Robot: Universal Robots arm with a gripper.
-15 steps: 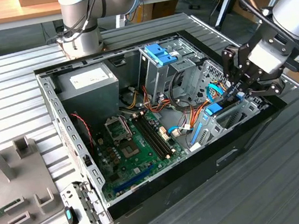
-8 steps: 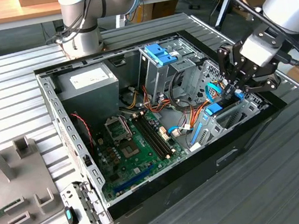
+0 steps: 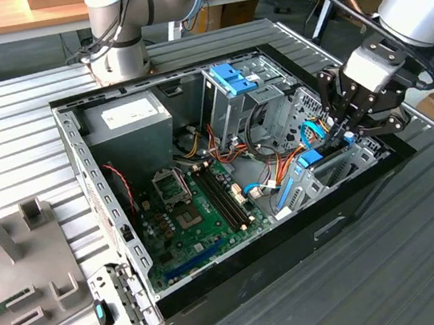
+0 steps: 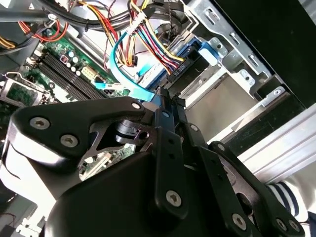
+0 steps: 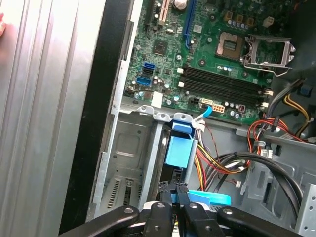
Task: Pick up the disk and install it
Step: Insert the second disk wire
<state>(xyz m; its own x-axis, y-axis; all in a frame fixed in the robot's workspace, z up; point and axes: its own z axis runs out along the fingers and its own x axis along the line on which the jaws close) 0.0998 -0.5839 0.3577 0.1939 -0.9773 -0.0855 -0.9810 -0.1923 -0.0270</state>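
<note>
A: Where is the black end effector (image 3: pixel 347 124)?

B: It is lowered into the corner of the open black computer case (image 3: pixel 242 284) at the exterior view's right, over the grey metal drive bay (image 5: pixel 131 163) against the case wall.

A: How do its fingers (image 5: pixel 170 193) stand?

B: In both wrist views the two slim black fingertips are drawn nearly together, with only a thin slit between them. They seem to pinch something narrow and dark, but I cannot tell what it is.

A: And the disk?

B: The flat hard drive with the bright blue plastic frame (image 5: pixel 181 143) sits in the bay just beyond the fingertips, edge up between the bay's metal walls. In the second wrist view its blue edge (image 4: pixel 192 57) lies just ahead of the fingers, beside a bundle of coloured wires (image 4: pixel 153 37) and a light blue flat cable (image 4: pixel 126 74).

A: What else is near?

B: The green motherboard (image 3: pixel 199 205) lies further past the bay, and the ribbed metal desk (image 3: pixel 20 142) carries the case.
</note>
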